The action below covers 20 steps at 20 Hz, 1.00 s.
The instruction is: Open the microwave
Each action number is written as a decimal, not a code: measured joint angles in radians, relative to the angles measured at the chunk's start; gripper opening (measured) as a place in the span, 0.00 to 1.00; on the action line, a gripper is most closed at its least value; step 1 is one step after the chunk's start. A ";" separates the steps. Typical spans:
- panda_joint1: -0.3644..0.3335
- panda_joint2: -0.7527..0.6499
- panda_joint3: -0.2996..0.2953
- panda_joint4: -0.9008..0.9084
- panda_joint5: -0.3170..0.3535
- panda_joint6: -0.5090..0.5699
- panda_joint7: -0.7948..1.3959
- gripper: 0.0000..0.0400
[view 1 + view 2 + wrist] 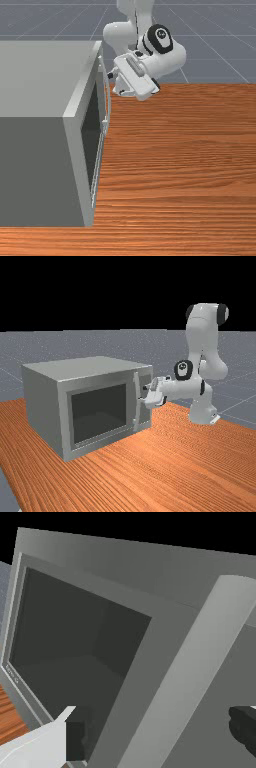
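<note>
Front view: boxy grey microwave (40, 80) on the orange-brown wooden table (180, 160), dark-windowed door (91, 131) closed.
Far view: white two-finger gripper (143, 394) at the long grey bar handle (137, 385), likely to pull there.
Wrist view: black-padded fingers (75, 739) apart, either side of the handle, apparently so closing traps it.

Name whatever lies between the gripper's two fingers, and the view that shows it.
The door handle: in the wrist view, its bar runs across the gap between the open fingers, with space on both sides.
</note>
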 joint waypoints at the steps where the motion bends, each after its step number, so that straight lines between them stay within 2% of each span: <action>1: 0.000 0.008 -0.002 0.008 -0.001 -0.016 0.000 1.00; 4: -0.012 0.002 -0.012 0.006 -0.015 -0.006 0.000 1.00; 5: -0.010 0.037 -0.016 0.037 -0.010 -0.072 0.000 1.00; 20: 0.065 0.035 -0.104 0.038 -0.005 -0.046 0.000 0.99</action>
